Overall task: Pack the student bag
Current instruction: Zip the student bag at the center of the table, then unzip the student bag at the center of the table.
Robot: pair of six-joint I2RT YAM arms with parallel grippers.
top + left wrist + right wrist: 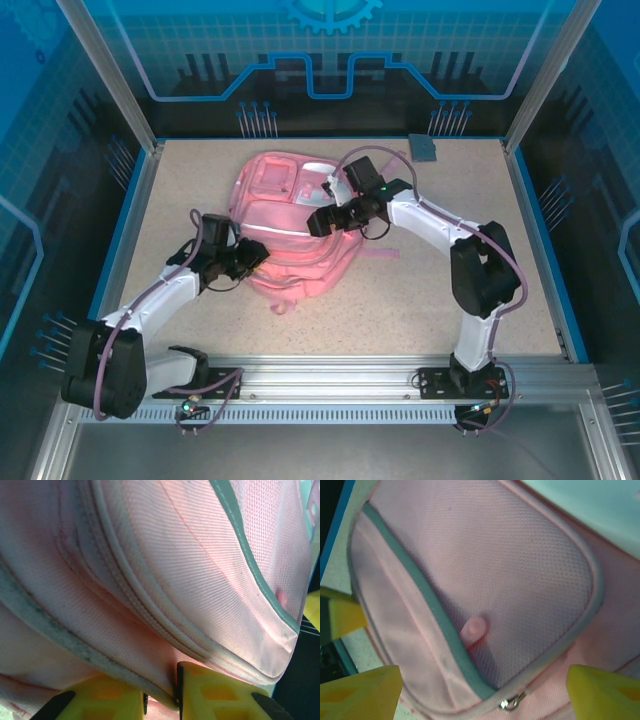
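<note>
The student bag (290,215), a soft pink backpack with pale trim, lies flat in the middle of the table. My left gripper (252,257) sits at its left edge. In the left wrist view the yellow fingers (220,692) of that gripper (160,700) are shut on a fold of pink fabric and whitish piping (150,610). My right gripper (320,221) hovers over the bag's middle, open. Its fingers (360,690) stand wide apart above a mesh pocket (510,570) edged in teal. A small pink rounded tip (474,628) pokes out of that pocket.
A metal zip pull (512,702) lies just below the mesh pocket. A small grey-blue square object (424,148) rests at the table's back right edge. A pink strap (375,252) trails off the bag to the right. Speckled table surface (400,300) lies open in front.
</note>
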